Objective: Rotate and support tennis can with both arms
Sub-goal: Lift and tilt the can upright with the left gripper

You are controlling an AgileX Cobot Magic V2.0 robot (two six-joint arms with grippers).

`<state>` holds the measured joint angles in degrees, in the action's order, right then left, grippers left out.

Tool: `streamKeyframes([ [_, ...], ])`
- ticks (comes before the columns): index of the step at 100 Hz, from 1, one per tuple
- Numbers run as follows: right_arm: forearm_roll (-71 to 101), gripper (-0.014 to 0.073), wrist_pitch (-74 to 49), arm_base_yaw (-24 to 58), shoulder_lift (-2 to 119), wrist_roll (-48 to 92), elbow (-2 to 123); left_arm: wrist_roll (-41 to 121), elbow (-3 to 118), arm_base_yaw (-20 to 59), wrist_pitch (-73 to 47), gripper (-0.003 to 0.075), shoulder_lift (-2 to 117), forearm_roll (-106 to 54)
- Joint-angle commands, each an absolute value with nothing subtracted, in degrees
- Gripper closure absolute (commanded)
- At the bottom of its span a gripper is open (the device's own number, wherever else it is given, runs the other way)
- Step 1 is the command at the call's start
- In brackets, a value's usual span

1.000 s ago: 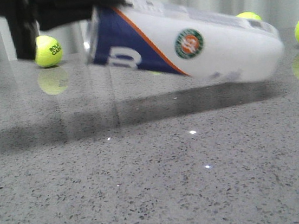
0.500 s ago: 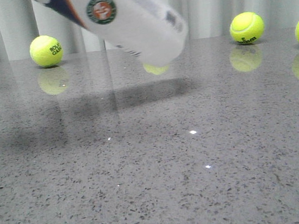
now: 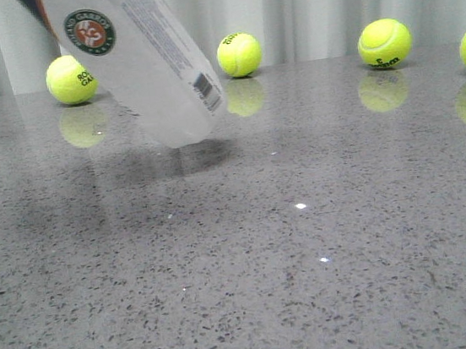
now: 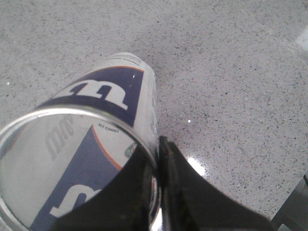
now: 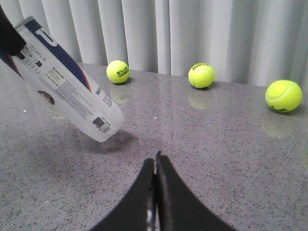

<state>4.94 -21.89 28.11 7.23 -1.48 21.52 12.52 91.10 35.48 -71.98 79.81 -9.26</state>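
The tennis can hangs tilted over the grey table, open end up to the left, closed end low and just above the surface. It has a white-and-navy label and a round logo. My left gripper is shut on the can's silver rim, one finger inside the can and one outside. The can points away toward the table there. My right gripper is shut and empty, low over the table and apart from the can, whose closed end faces it. Neither gripper shows in the front view.
Several yellow-green tennis balls lie along the table's far side: one behind the can, one mid-back, one further right, others at both edges. White curtains hang behind.
The can has swung from nearly lying flat to steeply tilted, its closed end moving left and down toward the table. The ball behind it has come into view.
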Motion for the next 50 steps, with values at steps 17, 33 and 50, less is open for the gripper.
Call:
streamKeyframes([
  [17,5.0,0.0654,-17.5,27.8,7.8,-1.4,23.0,11.7,95.3,36.2,-73.2,0.0739,81.5,-9.0],
  [33,5.0,0.0654,-17.5,27.8,7.8,-1.4,23.0,11.7,95.3,36.2,-73.2,0.0739,82.1,-9.0],
  [50,5.0,0.0654,-17.5,27.8,7.8,-1.4,23.0,11.7,95.3,36.2,-73.1,0.0734,82.1,-9.0],
])
